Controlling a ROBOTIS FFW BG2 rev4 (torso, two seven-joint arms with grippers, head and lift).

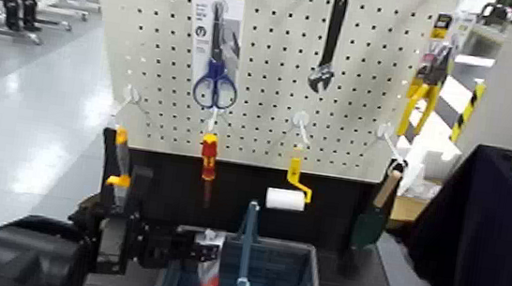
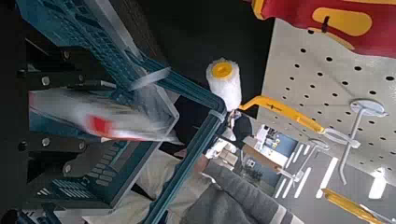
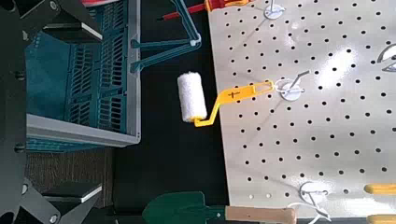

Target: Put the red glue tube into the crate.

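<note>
Left end effector (image 2: 77, 116), parted, with red glue tube (image 1: 208, 280) at the crate (image 1: 309, 261).
Left end effector: jaws open either side of the tube, contact not possible to tell; tube blurred, within the crate's outline in the head view, beside the handle bar (image 1: 248, 248); whether it touches the bottom, cannot tell. Right end effector (image 3: 82, 112): parked on the crate's right, wide open and empty. Beyond: pegboard (image 1: 270, 62), paint roller (image 1: 286, 199), screwdriver (image 1: 209, 153).

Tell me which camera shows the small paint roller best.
The right wrist view: its white sleeve and yellow frame both show unobstructed. The head view shows it smaller, hanging from the pegboard; the left wrist view shows it obliquely.
</note>
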